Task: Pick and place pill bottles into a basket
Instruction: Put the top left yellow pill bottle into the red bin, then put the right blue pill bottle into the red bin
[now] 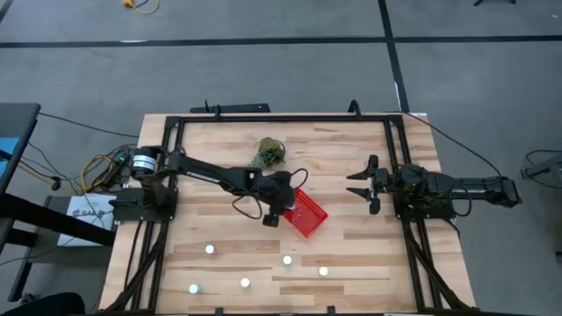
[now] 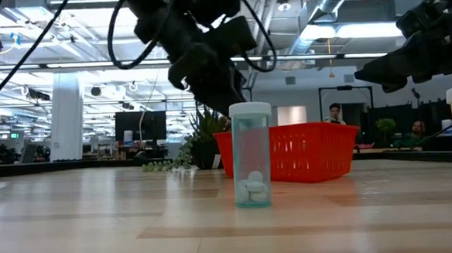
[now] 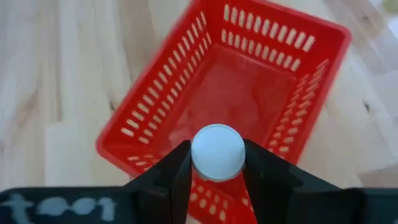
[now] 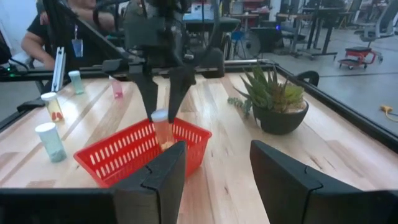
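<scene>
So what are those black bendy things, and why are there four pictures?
They are two robot arms at a wooden table. One picture looks down from above, one looks across the tabletop, and two come from cameras on the arms' wrists. The left gripper squeezes a pill bottle by its white cap between its fingers, just above the red basket. The right gripper waits open at the side. Five more bottles stand on the table, like this one, and there is a small green plant.
</scene>
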You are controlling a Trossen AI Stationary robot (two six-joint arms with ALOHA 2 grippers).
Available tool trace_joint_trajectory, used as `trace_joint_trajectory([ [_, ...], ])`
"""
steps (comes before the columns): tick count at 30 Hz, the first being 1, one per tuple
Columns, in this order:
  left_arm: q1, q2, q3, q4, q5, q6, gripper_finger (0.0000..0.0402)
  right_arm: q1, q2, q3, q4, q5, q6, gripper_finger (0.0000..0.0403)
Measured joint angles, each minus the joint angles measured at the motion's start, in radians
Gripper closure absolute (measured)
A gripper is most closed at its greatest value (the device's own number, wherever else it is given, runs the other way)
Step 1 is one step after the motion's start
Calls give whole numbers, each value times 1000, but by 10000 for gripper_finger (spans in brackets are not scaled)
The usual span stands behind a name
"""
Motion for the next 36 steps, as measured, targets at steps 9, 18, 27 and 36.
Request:
trace_joint_trajectory([
  [9,0,50,48,-31,26,16,279,0,0,0,0,0,0,230],
  [18,4,51,48,-27,25,15,251,0,0,0,0,0,0,230],
  [27,20,44,47,-55,27,19,197,0,0,0,0,0,0,230],
  [36,2,-84,46,-104,51,21,167,0,0,0,0,0,0,230],
])
